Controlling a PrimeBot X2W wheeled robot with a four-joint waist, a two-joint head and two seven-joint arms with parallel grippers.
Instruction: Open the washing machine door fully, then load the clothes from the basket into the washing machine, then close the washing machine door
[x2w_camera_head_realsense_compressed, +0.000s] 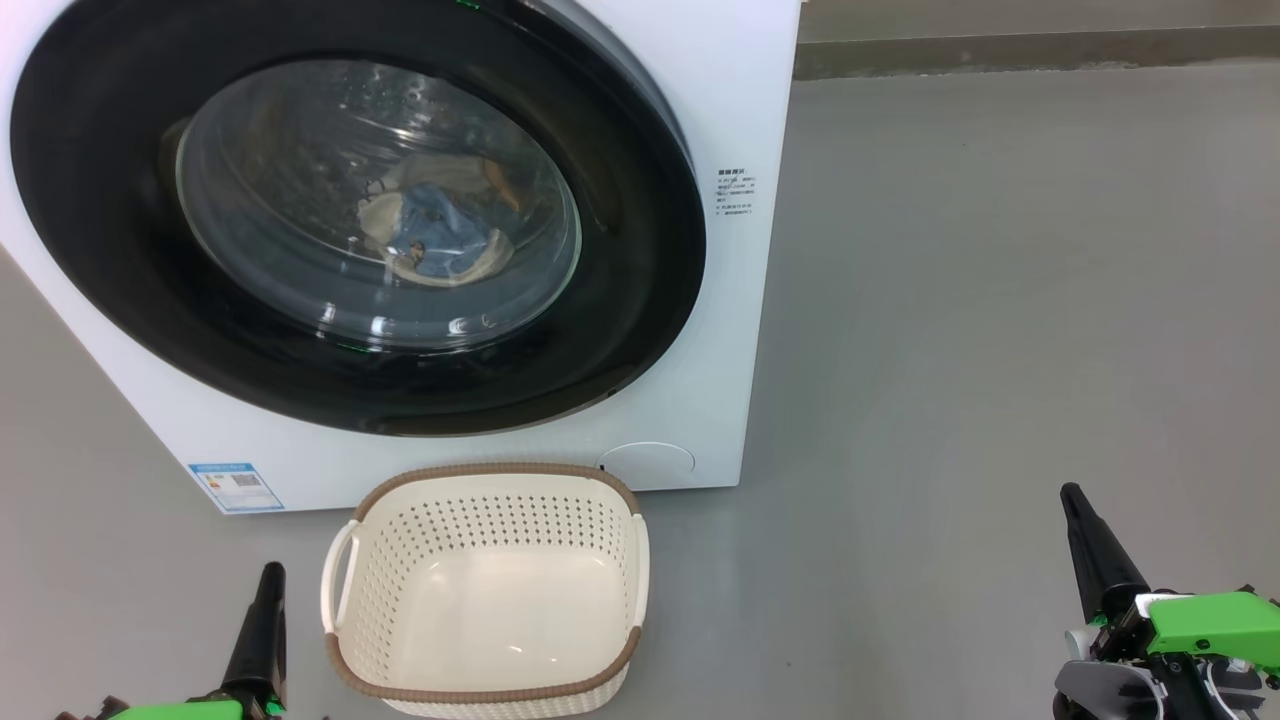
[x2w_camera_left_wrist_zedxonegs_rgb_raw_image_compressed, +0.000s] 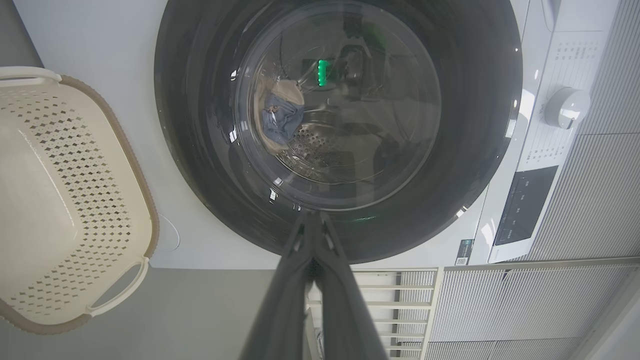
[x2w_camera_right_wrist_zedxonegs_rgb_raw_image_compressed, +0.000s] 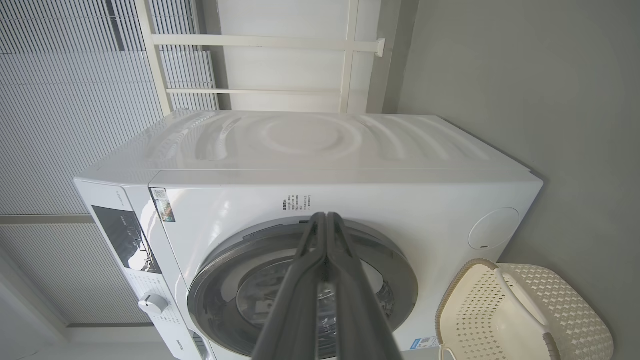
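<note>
The white washing machine (x2w_camera_head_realsense_compressed: 700, 100) stands ahead with its round black washing machine door (x2w_camera_head_realsense_compressed: 120, 290) flat against the front. Through the door's glass, the clothes (x2w_camera_head_realsense_compressed: 440, 235) lie inside the drum, blue and cream; they show too in the left wrist view (x2w_camera_left_wrist_zedxonegs_rgb_raw_image_compressed: 281, 120). The cream basket (x2w_camera_head_realsense_compressed: 400, 520) sits on the floor in front of the machine, with nothing in it. My left gripper (x2w_camera_head_realsense_compressed: 270, 575) is shut at the lower left, just left of the basket. My right gripper (x2w_camera_head_realsense_compressed: 1072, 495) is shut at the lower right, well away from the basket. Both hold nothing.
Grey floor (x2w_camera_head_realsense_compressed: 1000, 300) spreads to the right of the machine. A control panel with a white knob (x2w_camera_left_wrist_zedxonegs_rgb_raw_image_compressed: 567, 107) runs along the machine's top. White slatted panels and a white frame (x2w_camera_right_wrist_zedxonegs_rgb_raw_image_compressed: 260, 65) stand behind the machine.
</note>
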